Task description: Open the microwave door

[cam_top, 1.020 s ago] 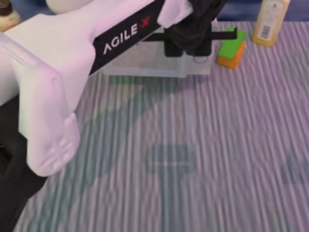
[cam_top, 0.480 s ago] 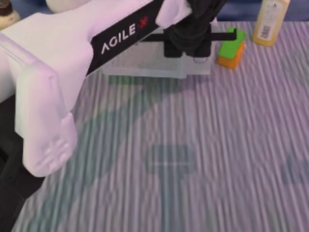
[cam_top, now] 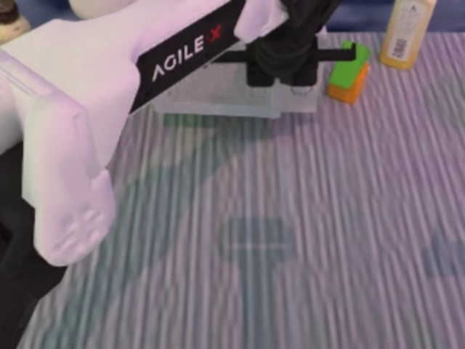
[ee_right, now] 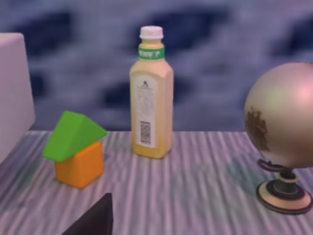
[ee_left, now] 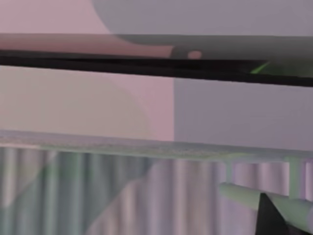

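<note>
Left hand [cam_top: 290, 62], at 12 o'clock over microwave door [cam_top: 218, 91]; closure on handle: cannot tell. Risk: slipping off; orange-brown wooden block [cam_top: 346, 81] just beside may be struck

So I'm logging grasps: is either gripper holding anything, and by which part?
It cannot be told. The left gripper sits over the top front edge of the microwave door, its fingers hidden by the wrist. The right arm is out of the top view.

From where I'm sitting I see the desk [cam_top: 305, 240], a pale ribbed grey-lilac top with soft greenish shadows lying across it. Behind its far edge there's a blurry wall [ee_right: 220, 54], mottled dark blue and grey. Light looks even, slightly pinkish.
</note>
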You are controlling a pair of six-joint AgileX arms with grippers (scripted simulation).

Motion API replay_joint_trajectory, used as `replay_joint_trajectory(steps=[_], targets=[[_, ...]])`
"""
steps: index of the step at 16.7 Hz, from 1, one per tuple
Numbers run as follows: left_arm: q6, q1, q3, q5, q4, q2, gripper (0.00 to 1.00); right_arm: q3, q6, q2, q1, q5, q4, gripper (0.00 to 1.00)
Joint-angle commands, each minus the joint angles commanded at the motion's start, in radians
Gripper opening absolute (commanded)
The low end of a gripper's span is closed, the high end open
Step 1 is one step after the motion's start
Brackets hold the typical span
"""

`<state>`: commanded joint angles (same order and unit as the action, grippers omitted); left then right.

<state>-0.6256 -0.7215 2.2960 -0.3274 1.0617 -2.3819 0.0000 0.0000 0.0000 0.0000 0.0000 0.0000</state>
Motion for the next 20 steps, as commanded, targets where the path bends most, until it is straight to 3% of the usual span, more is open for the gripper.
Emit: replay_joint_trajectory(steps=[20], targets=[[0.030, 0.000, -0.080, 0.012, -0.045, 0.045, 0.00, 0.000, 0.000, 0.000, 0.000, 0.000, 0.000, 1.00]])
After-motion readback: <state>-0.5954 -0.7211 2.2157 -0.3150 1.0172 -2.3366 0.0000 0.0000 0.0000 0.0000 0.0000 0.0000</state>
